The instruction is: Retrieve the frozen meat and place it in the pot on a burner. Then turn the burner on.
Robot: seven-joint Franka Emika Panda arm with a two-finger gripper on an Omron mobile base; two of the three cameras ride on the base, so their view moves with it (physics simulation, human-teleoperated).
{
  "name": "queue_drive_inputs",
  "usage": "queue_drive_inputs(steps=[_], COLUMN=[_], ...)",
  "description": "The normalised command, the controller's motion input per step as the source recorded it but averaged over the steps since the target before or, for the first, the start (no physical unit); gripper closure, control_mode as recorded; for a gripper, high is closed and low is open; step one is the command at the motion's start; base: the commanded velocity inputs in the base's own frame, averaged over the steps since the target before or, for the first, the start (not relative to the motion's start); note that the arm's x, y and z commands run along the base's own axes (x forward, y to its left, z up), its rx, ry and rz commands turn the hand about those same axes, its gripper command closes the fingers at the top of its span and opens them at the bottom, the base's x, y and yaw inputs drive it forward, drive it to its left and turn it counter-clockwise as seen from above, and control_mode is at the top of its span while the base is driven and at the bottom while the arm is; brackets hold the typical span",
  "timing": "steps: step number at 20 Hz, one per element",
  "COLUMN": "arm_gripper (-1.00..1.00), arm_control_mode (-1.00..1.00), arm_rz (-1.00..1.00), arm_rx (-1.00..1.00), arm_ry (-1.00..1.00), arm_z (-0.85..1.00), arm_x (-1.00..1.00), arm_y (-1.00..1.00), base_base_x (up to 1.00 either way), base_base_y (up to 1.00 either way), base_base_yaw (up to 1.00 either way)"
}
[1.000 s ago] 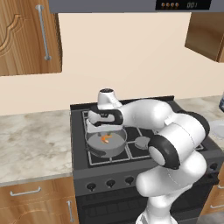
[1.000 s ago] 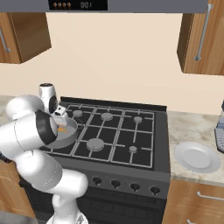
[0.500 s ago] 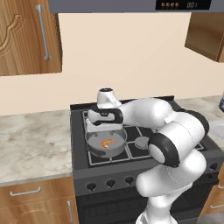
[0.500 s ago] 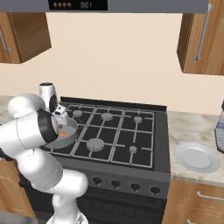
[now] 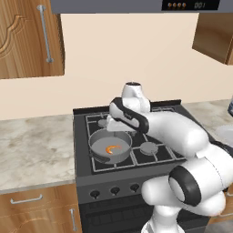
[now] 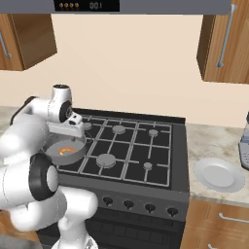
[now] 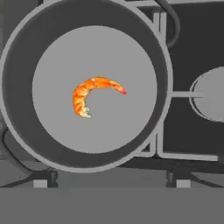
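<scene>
The frozen meat (image 7: 80,97), a small orange curved piece, lies loose on the floor of the pot (image 7: 26,144). In the left base view the meat (image 5: 111,149) rests in the grey pot (image 5: 93,150) on the stove's front left burner. My gripper (image 5: 117,129) hangs just above the pot's far rim, open, with nothing between its fingers. From the right base view the gripper (image 6: 68,136) stands over the pot (image 6: 51,151), and the meat (image 6: 65,151) shows as an orange spot inside.
The black stove has several other burners (image 6: 106,160) and a row of knobs (image 6: 129,205) along its front. A white plate (image 6: 219,174) sits on the counter to the right. Marble counter (image 5: 32,150) stretches to the left, under wooden cabinets.
The gripper has opened and let go of the meat, which dropped a little onto the pot's floor. The arm has moved up and back.
</scene>
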Motion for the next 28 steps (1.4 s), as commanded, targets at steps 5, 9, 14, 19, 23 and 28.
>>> queue_drive_inputs(steps=[5, 9, 14, 19, 23, 28], arm_gripper=[-1.00, -1.00, -1.00, -1.00, -1.00, -1.00], arm_control_mode=[-1.00, -1.00, -1.00, -1.00, -1.00, -1.00], arm_rz=[0.00, -0.06, -0.05, -0.05, -0.03, -0.01], arm_rx=[0.03, 0.00, 0.00, -0.01, -0.03, -0.03], arm_ry=[-0.07, -0.09, -0.08, -0.06, -0.05, -0.06], arm_z=[0.42, 0.06, 0.05, 0.03, 0.02, 0.10], arm_x=[-0.83, -0.89, -0.78, -0.63, -0.56, -0.55], arm_y=[-0.86, -0.96, -0.68, -0.25, -0.04, 0.00], base_base_x=[0.00, 0.00, 0.00, 0.00, 0.00, 0.00], base_base_y=[0.00, 0.00, 0.00, 0.00, 0.00, 0.00], base_base_yaw=[0.00, 0.00, 0.00, 0.00, 0.00, 0.00])
